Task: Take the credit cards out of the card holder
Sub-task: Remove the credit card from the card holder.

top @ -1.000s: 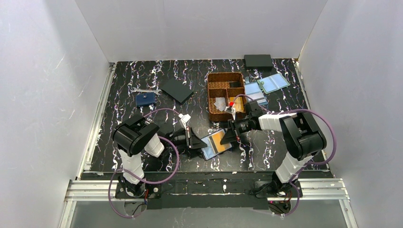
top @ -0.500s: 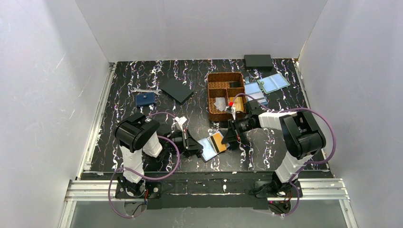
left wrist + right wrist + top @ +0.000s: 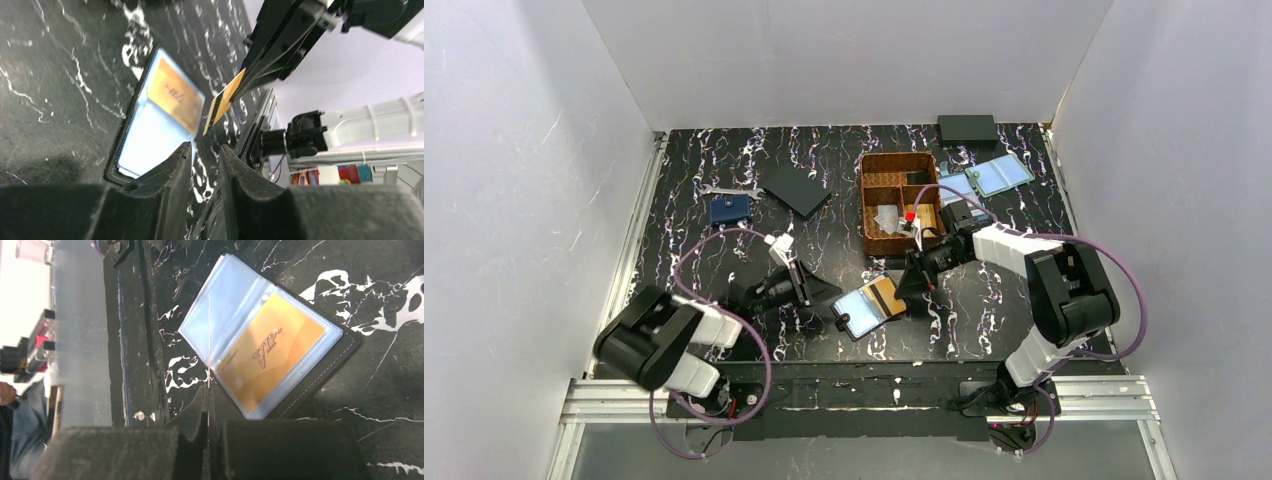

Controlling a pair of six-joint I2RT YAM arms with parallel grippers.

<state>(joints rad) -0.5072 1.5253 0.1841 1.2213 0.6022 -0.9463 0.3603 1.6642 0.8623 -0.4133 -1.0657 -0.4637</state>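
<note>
Pinching an orange-gold credit card (image 3: 225,102) by one edge, the right end effector (image 3: 207,402) held it raised off the surface (image 3: 684,200), by the 2 o'clock corner of the card holder (image 3: 854,315) in the top view. The holder lay open and flat toward 6 o'clock on the surface, with a gold VIP card (image 3: 272,352) inside its clear sleeve. The left end effector (image 3: 205,150) sat at the holder's 9 o'clock, apart from it, its fingers narrowly parted and empty.

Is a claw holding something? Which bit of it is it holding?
Yes. The right claw pinches an orange-gold credit card by one edge. The left claw holds nothing.
</note>
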